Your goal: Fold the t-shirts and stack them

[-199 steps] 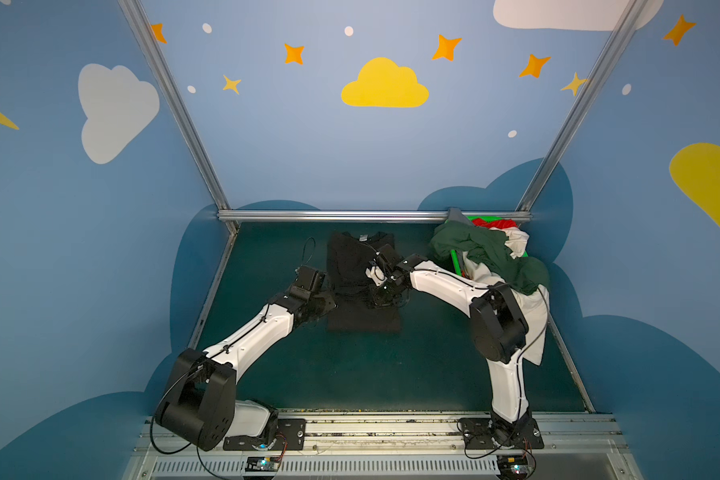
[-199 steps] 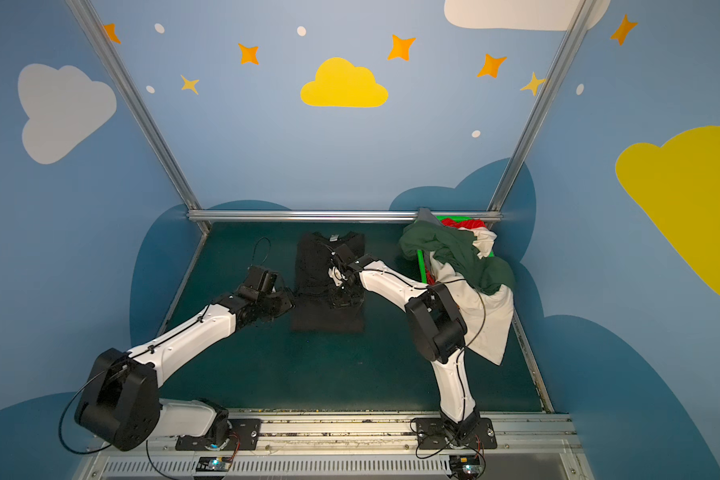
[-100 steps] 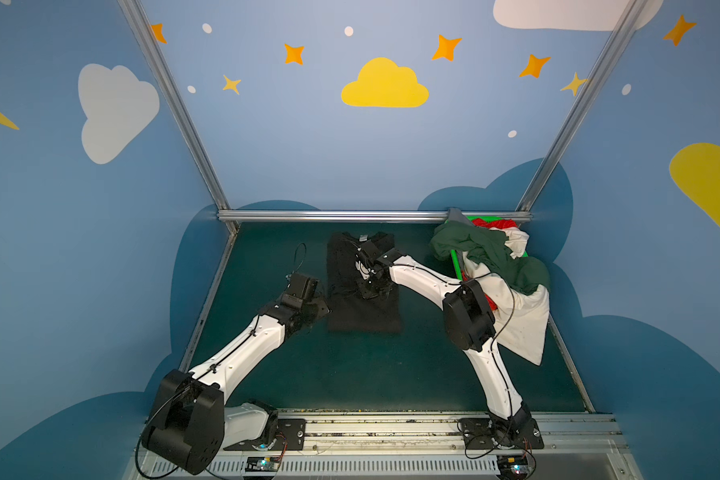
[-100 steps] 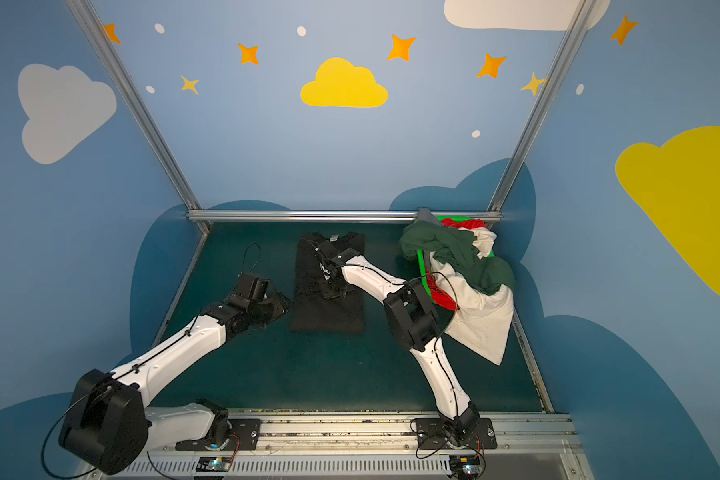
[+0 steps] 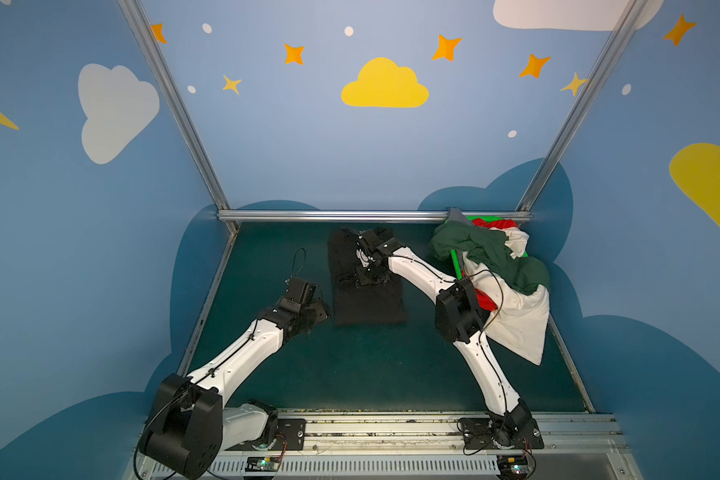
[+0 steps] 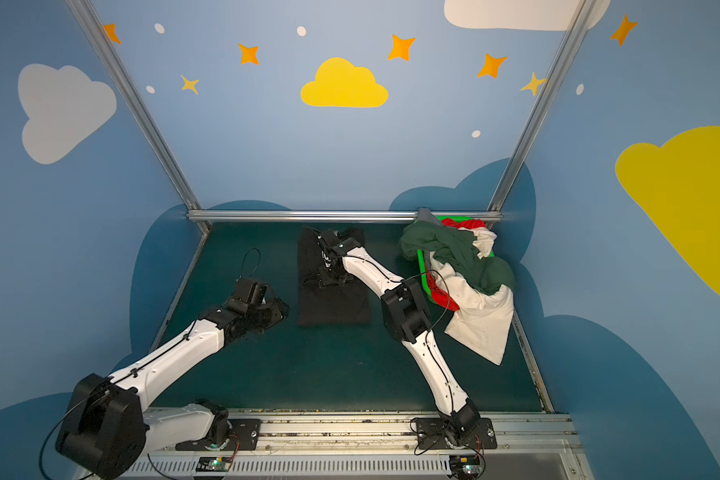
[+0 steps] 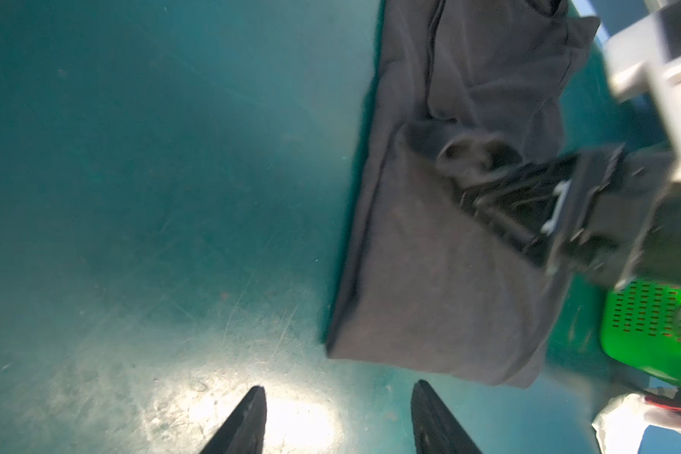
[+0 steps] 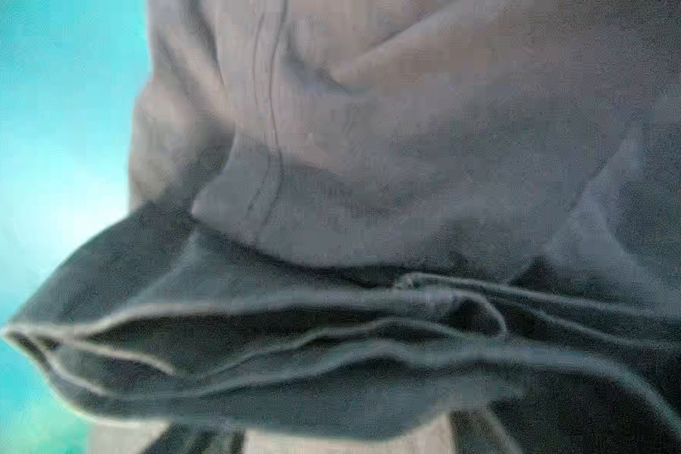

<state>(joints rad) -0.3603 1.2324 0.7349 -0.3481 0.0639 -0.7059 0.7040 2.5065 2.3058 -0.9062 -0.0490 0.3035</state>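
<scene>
Scene from above, both arms at work over the green table [image 5: 371, 365]. The black t-shirt [image 5: 366, 299] is lying as a long folded strip at the middle of the far half of the table, seen in both top views.

The right arm is reaching forward and inward, with its elbow raised beside the basket [image 5: 456, 264] and its wrist bending down. The right gripper [image 5: 368, 278] is pressing down at the strip's mid-length. In the right wrist view, bunched folds of the black t-shirt [image 8: 409, 177] are covering the fingertips, so whether the jaws are parted or pinching cloth cannot be told.

The left arm is stretching low across the table. The left gripper [image 7: 339, 387] is hovering over bare table just beside the shirt's near left corner, jaws apart and empty.

The dark green t-shirt [image 5: 487, 249], white t-shirt [image 5: 520, 324] and red t-shirt [image 5: 495, 223] are spilling over the basket at the far right.
</scene>
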